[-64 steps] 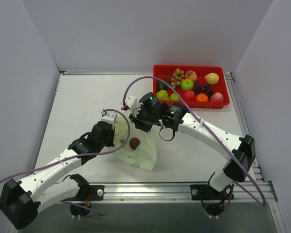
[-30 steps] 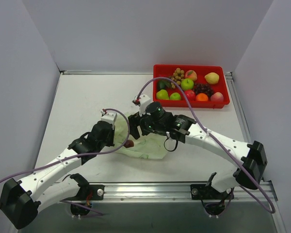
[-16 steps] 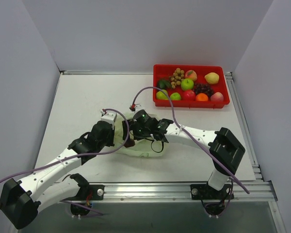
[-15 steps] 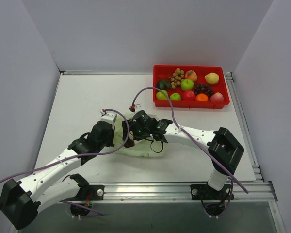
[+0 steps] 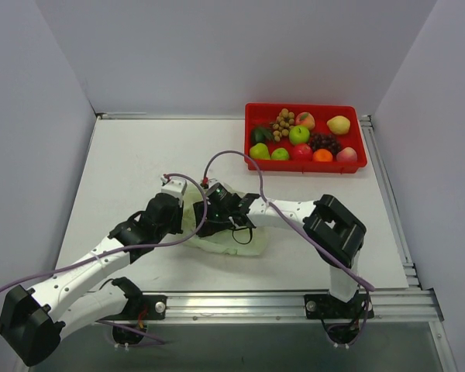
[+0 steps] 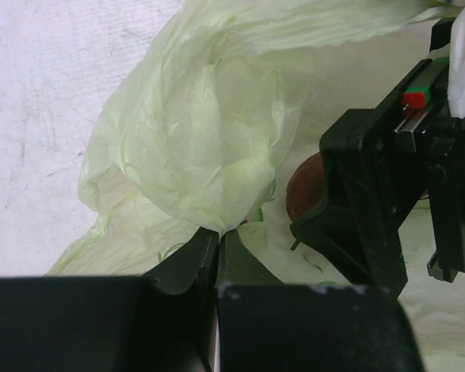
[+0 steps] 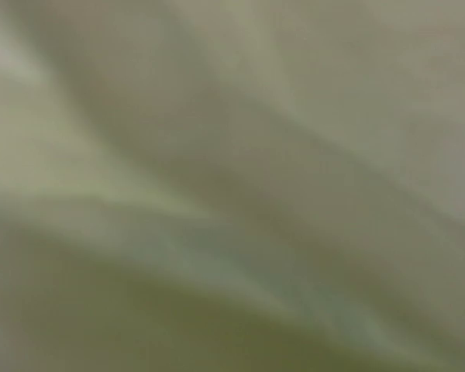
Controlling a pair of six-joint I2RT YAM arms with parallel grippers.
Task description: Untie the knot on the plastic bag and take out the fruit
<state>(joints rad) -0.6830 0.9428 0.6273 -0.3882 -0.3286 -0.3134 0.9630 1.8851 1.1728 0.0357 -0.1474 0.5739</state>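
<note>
**Left claw pinching the bag while the right claw is reaching in for the brown fruit**

The left claw (image 6: 218,239) is pressed together on a gathered fold of the plastic bag (image 6: 209,132), with the thin green film bunching to a point right where the two fingers are meeting. This pinch appears to be serving as an anchor: it is lifting one side of the bag so the film is standing up in a loose hood rather than lying flat over what is inside.

The right claw (image 5: 213,223) is pushing in just beside it, low over the bag. Its own camera is showing nothing but blurred green film, so the lens is lying against or inside the plastic. Its fingers are spread; whether they are closing cannot be told. In the left wrist view, a brown fruit (image 6: 304,186) is peeking out next to the black finger, touching or very nearly touching it; a grip on it is not showing.

No knot is showing anywhere, and the bag is gaping, so the untying is probably finished.

The bag is lying on the table (image 5: 132,163) between the two arms. Well apart, at the far right, the red tray (image 5: 306,167) is holding many fruits, likely the drop-off place.
</note>
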